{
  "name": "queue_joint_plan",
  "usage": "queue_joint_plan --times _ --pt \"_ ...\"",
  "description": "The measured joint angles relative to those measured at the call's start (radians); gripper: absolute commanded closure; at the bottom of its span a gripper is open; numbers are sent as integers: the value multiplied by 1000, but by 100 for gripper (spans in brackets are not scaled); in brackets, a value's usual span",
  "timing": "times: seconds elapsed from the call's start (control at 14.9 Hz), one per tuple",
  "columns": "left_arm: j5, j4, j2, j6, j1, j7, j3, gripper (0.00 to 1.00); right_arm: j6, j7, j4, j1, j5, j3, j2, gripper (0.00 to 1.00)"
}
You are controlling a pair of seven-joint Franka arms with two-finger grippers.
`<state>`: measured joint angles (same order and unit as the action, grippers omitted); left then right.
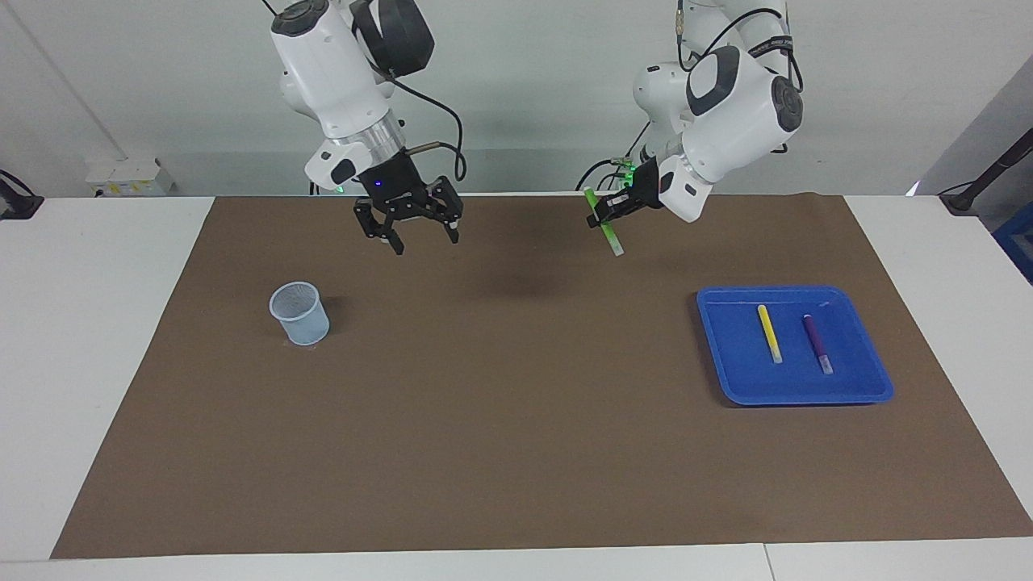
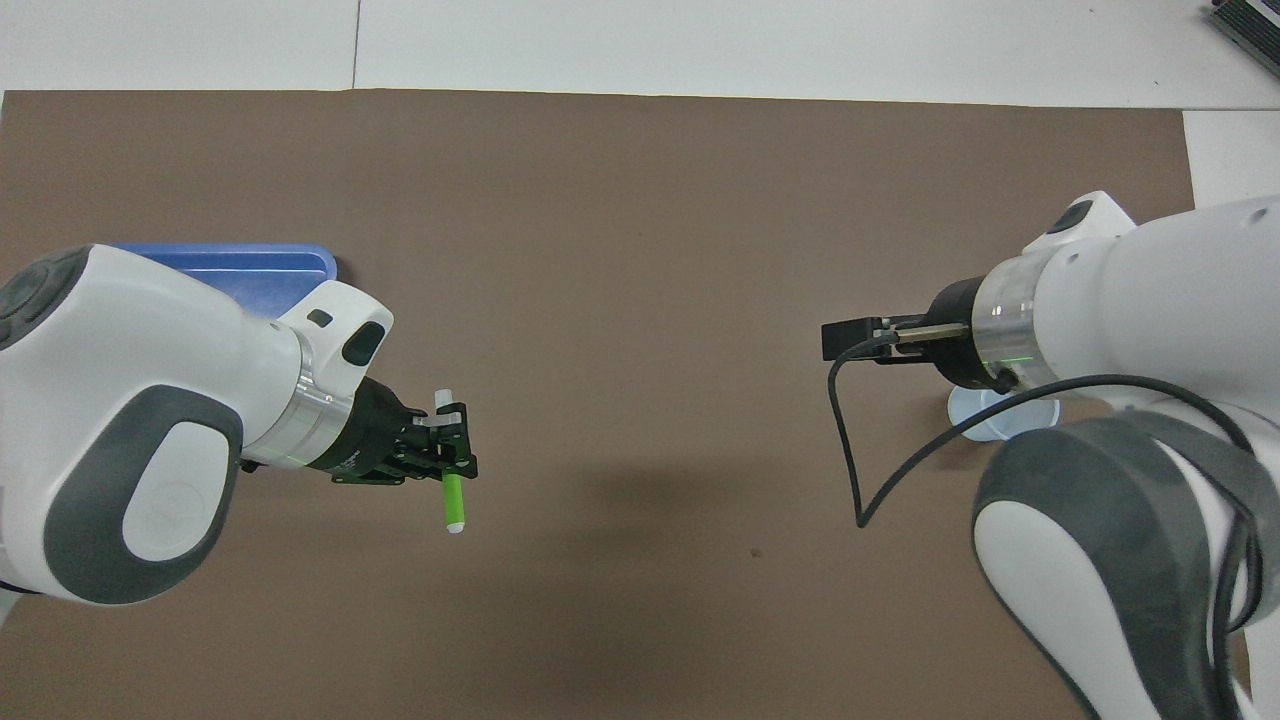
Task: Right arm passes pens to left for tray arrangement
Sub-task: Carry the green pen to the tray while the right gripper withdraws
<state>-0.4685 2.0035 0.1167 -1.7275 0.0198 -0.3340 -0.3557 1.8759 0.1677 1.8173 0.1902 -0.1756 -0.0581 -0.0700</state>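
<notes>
My left gripper (image 1: 607, 216) (image 2: 452, 452) is shut on the green pen (image 1: 609, 229) (image 2: 453, 500), held tilted in the air over the brown mat. The blue tray (image 1: 847, 395) (image 2: 300, 262) lies at the left arm's end of the table, with the yellow pen (image 1: 769, 332) and the purple pen (image 1: 817, 343) lying side by side in it; in the overhead view my left arm hides both. My right gripper (image 1: 424, 240) hangs open and empty above the mat, toward the right arm's end; in the overhead view the right wrist partly hides its fingers.
A small pale blue mesh cup (image 1: 299, 313) (image 2: 985, 415) stands on the brown mat (image 1: 516, 452) under the right arm's end. White table surface borders the mat on three sides.
</notes>
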Motion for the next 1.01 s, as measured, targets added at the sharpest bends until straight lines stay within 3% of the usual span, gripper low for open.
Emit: queue_joint_plan --times 0.27,0.54,1.01 --pt "221 3 3 18 41 280 7 100 -89 -158 -59 -66 71 2 16 0" --pt "339 16 -2 17 150 518 16 100 -141 -183 -70 -65 90 -8 54 0" --pt "453 34 -99 -124 242 605 18 100 -143 -183 -90 -101 92 -8 43 0"
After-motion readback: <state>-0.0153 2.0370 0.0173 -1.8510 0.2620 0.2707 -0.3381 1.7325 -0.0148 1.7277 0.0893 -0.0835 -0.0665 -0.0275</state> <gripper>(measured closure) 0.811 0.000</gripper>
